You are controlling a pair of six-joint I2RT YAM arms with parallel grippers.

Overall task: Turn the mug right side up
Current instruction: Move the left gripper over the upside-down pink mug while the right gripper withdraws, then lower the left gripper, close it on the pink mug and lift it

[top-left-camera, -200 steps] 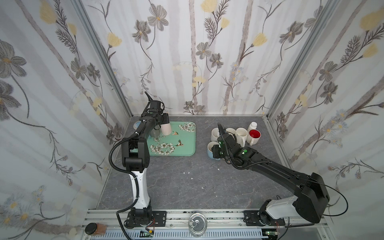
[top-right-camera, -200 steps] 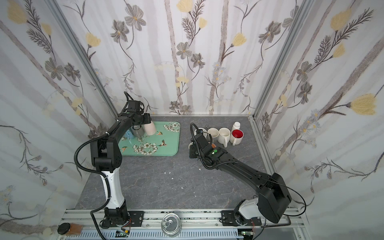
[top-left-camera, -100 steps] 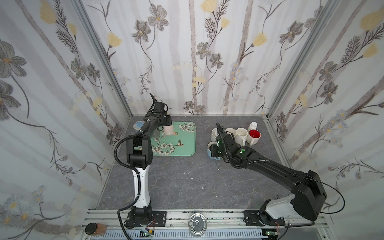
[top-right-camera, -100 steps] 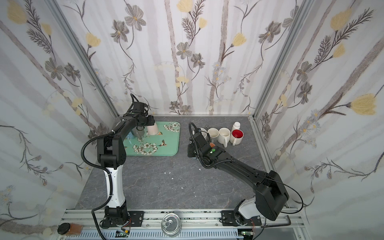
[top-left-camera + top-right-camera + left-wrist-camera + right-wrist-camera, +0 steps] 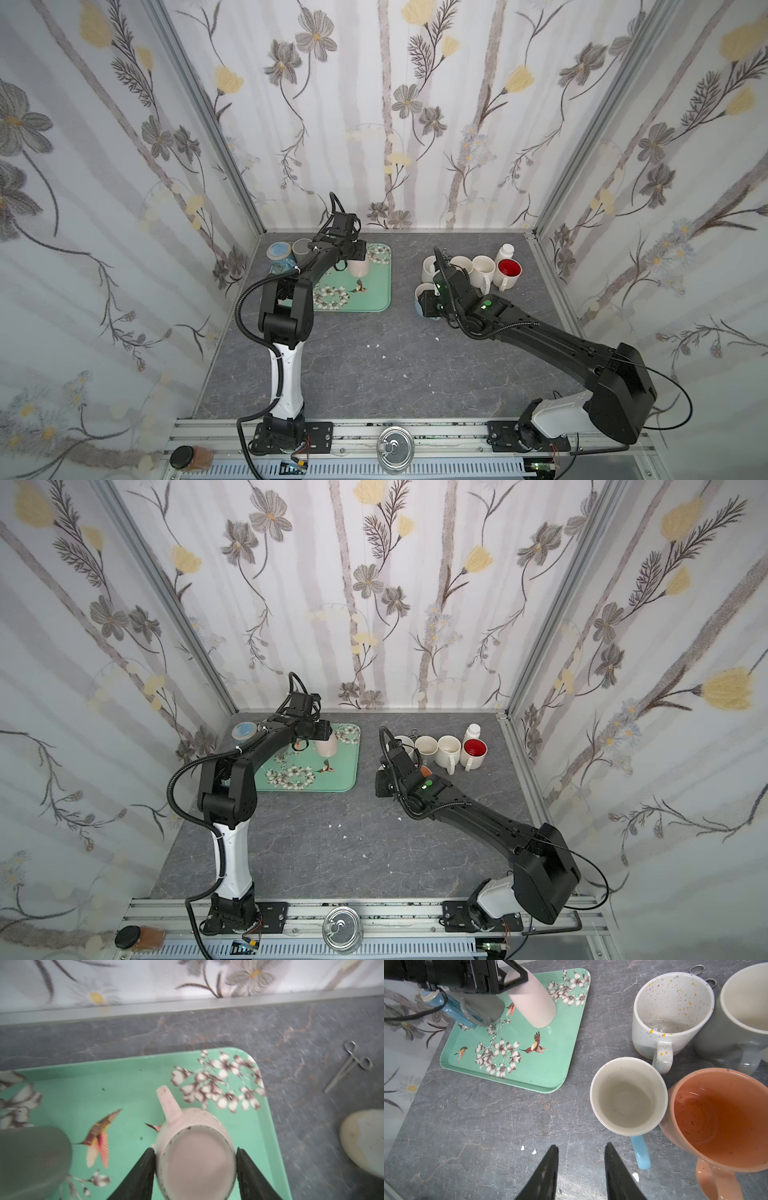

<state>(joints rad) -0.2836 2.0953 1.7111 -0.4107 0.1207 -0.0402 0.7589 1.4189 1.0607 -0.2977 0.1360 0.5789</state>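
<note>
Left gripper (image 5: 195, 1149), moved rightward over the far-left tray (image 5: 124, 1076), still pinches the inverted pink mug (image 5: 532, 1001), ready for flipping; right gripper (image 5: 581, 1145) is spread and empty.

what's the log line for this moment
left hand astride inverted mug on tray | mug gripped | right hand open, empty

- A robot test cell — floral-papered panels (image 5: 374, 104) in aluminium posts (image 5: 210, 120) wall in a grey stone-look bench (image 5: 353, 365).
- A left arm (image 5: 286, 316) and a right arm (image 5: 561, 349) are bolted to a slotted rail (image 5: 436, 432) at the bench's front edge.
- Mugs (image 5: 484, 266) and a flowered tray (image 5: 374, 299) add kitchen dressing.
</note>
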